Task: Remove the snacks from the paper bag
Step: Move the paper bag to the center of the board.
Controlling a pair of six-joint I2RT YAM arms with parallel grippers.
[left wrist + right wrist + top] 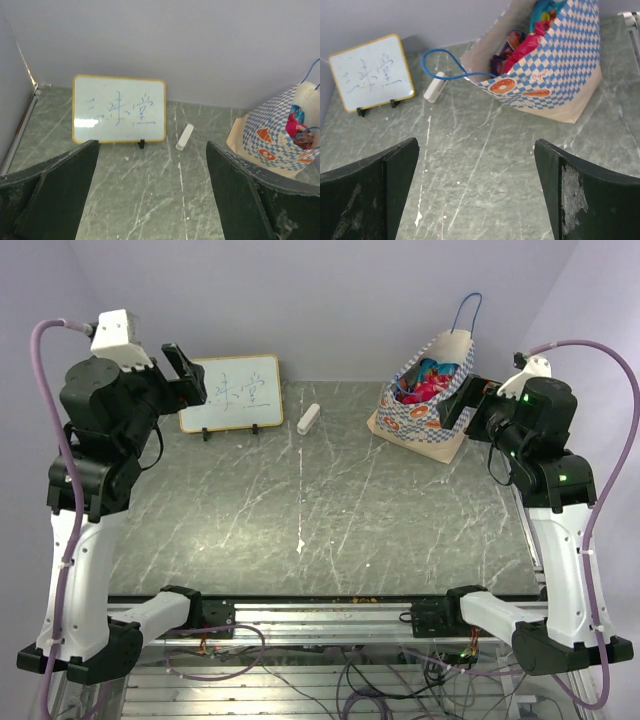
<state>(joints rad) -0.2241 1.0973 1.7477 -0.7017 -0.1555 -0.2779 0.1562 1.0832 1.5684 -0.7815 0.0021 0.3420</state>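
The paper bag (428, 405) stands at the back right of the table, cream with blue-and-white checked sides, orange marks and a blue cord handle. Pink-red and blue snacks (428, 380) fill its open mouth. From the right wrist the paper bag (555, 75) sits ahead to the right, snacks (525, 47) poking out. The left wrist catches the paper bag (275, 137) at its right edge. My right gripper (458, 403) hangs open just beside the bag's right side. My left gripper (185, 372) is open at the back left, far from the bag. Both hold nothing.
A yellow-framed writing board (231, 392) stands at the back left, right behind my left gripper. A small white oblong block (309, 418) lies on the table between board and bag. The grey marble table (310, 510) ends at a metal rail near the arm bases.
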